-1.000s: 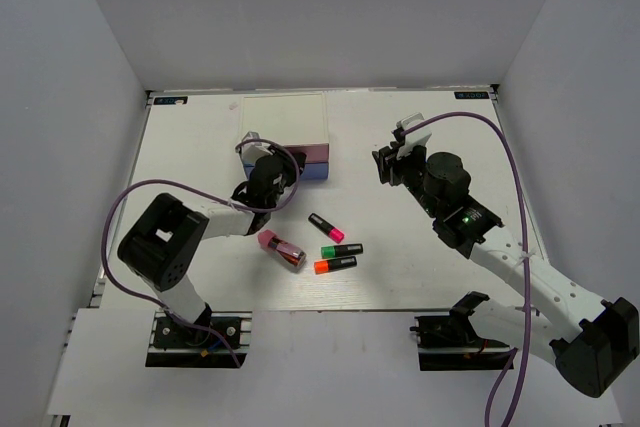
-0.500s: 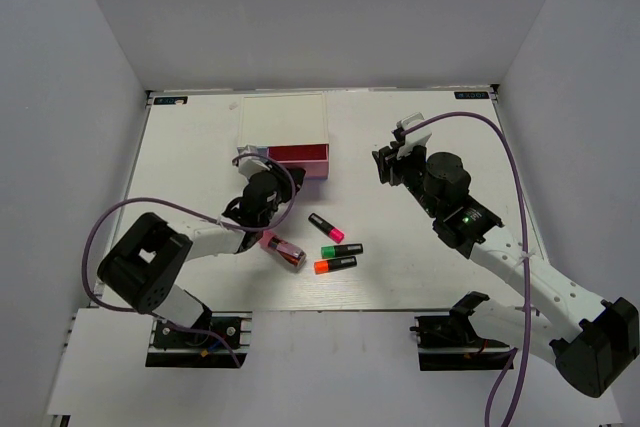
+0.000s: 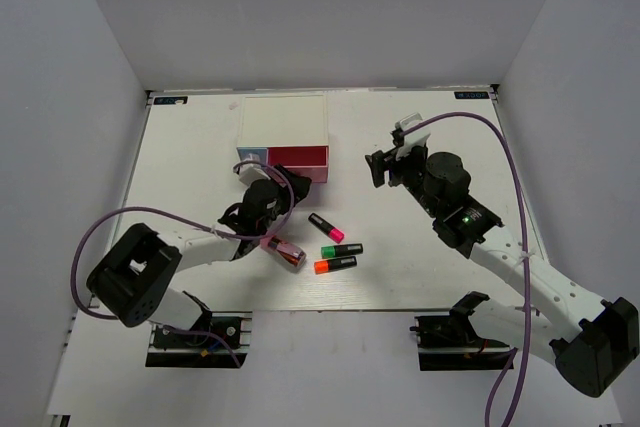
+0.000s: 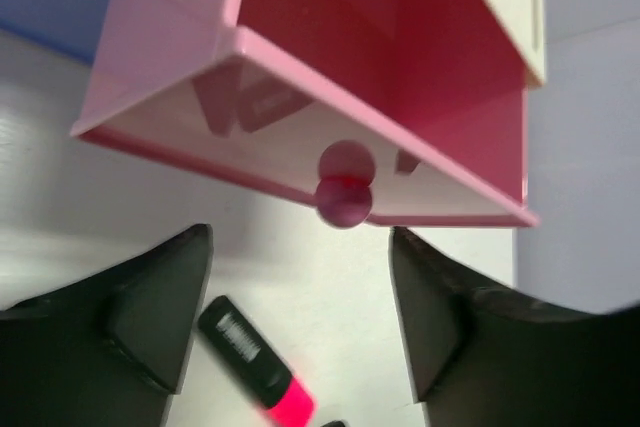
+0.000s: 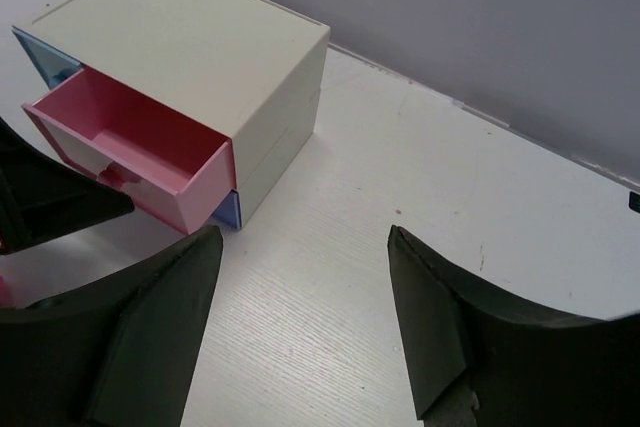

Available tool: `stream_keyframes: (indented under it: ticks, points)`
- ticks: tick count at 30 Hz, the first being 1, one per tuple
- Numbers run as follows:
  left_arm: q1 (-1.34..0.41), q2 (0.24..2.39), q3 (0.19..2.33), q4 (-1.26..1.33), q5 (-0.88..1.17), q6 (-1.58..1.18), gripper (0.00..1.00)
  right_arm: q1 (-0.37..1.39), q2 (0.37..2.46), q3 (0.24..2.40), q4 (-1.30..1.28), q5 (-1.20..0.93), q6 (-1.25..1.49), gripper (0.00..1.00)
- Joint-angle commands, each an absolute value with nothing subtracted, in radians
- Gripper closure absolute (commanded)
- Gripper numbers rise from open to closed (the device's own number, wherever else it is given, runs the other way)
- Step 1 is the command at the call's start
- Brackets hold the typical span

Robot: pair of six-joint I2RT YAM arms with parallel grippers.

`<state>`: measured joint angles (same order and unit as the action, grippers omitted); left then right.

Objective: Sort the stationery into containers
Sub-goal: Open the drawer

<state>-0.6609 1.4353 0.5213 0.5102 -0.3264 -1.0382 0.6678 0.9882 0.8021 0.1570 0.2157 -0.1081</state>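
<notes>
The pink drawer stands pulled out and looks empty, its knob just ahead of the left gripper, jaws spread wide on nothing. A pink-tipped marker lies right under them. Opening looks done; next the left gripper must back away to the left. The right gripper gapes wide too, well off from the drawer unit

White arms, black joints, purple cables; left claw and right claw black.

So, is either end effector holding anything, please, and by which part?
Nothing: the left end effector, open, faces the pink drawer's knob; the right end effector is open too.
</notes>
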Motion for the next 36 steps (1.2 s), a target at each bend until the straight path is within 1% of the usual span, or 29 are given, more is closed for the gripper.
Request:
stream_keyframes:
  ticks: [1,4,7,9,10,11,12,13,14,15,16,17,18,19,20,21,23,24,25,26,27,30,34,35,36]
  points:
    - [-0.666,1.361,0.549,0.433,-0.327,-1.006,0.13,0.663,0.985,0.796,0.183,0.173,-0.118,0.25]
    - [-0.666,1.289,0.549,0.391,-0.327,-0.976,0.13,0.664,0.992,0.802,0.157,0.098,-0.144,0.19]
    - [-0.666,1.175,0.549,0.316,-0.31,-0.966,0.15,0.664,1.008,0.818,0.092,-0.049,-0.176,0.18]
    - [-0.666,1.099,0.54,0.257,-0.266,-0.966,0.24,0.666,1.019,0.828,0.042,-0.186,-0.207,0.21]
    - [-0.666,1.053,0.54,0.18,-0.253,-0.966,0.29,0.664,1.031,0.836,0.026,-0.245,-0.218,0.22]
    - [-0.666,0.954,0.54,0.135,-0.244,-0.953,0.4,0.672,1.035,0.841,0.011,-0.274,-0.253,0.27]
    - [-0.666,0.901,0.552,0.086,-0.244,-0.907,0.46,0.673,1.046,0.847,-0.052,-0.351,-0.258,0.31]
    - [-0.666,0.849,0.577,-0.008,-0.244,-0.869,0.51,0.676,1.086,0.87,-0.075,-0.376,-0.27,0.42]
    - [-0.666,0.8,0.598,-0.058,-0.244,-0.82,0.56,0.681,1.106,0.879,-0.102,-0.396,-0.291,0.46]
    - [-0.651,0.713,0.664,-0.11,-0.244,-0.696,0.57,0.689,1.13,0.894,-0.2,-0.444,-0.314,0.5]
    - [-0.65,0.678,0.701,-0.197,-0.253,-0.616,0.57,0.721,1.216,0.95,-0.228,-0.451,-0.331,0.54]
    - [-0.65,0.649,0.736,-0.233,-0.253,-0.541,0.56,0.738,1.247,0.968,-0.25,-0.456,-0.337,0.54]
    - [-0.65,0.605,0.794,-0.268,-0.268,-0.437,0.53,0.77,1.305,0.983,-0.286,-0.439,-0.359,0.54]
    - [-0.65,0.586,0.813,-0.332,-0.285,-0.404,0.48,0.805,1.357,1.023,-0.288,-0.43,-0.365,0.53]
    - [-0.65,0.568,0.824,-0.353,-0.319,-0.378,0.35,0.836,1.382,1.034,-0.288,-0.405,-0.367,0.53]
    - [-0.65,0.548,0.824,-0.366,-0.336,-0.359,0.3,0.853,1.434,1.058,-0.29,-0.394,-0.37,0.5]
    - [-0.65,0.476,0.772,-0.354,-0.365,-0.339,0.23,0.906,1.532,1.133,-0.302,-0.361,-0.368,0.45]
    - [-0.65,0.447,0.702,-0.332,-0.365,-0.339,0.14,0.913,1.557,1.155,-0.305,-0.354,-0.342,0.44]
    - [-0.641,0.422,0.684,-0.316,-0.347,-0.315,0.12,0.925,1.615,1.193,-0.311,-0.327,-0.33,0.42]
    - [-0.641,0.407,0.684,-0.343,-0.328,-0.314,0.12,0.952,1.63,1.225,-0.31,-0.321,-0.302,0.33]
    - [-0.641,0.391,0.711,-0.363,-0.328,-0.314,0.11,0.959,1.646,1.239,-0.302,-0.316,-0.287,0.29]
    - [-0.641,0.353,0.698,-0.374,-0.342,-0.292,0.11,1.002,1.704,1.292,-0.29,-0.279,-0.215,0.26]
    - [-0.641,0.324,0.689,-0.385,-0.333,-0.291,0.11,1.049,1.792,1.341,-0.272,-0.189,-0.138,0.26]
    - [-0.641,0.315,0.689,-0.385,-0.324,-0.291,0.11,1.063,1.821,1.357,-0.278,-0.137,-0.13,0.26]
    - [-0.641,0.314,0.689,-0.385,-0.324,-0.291,0.11,1.069,1.853,1.377,-0.284,-0.126,-0.13,0.24]
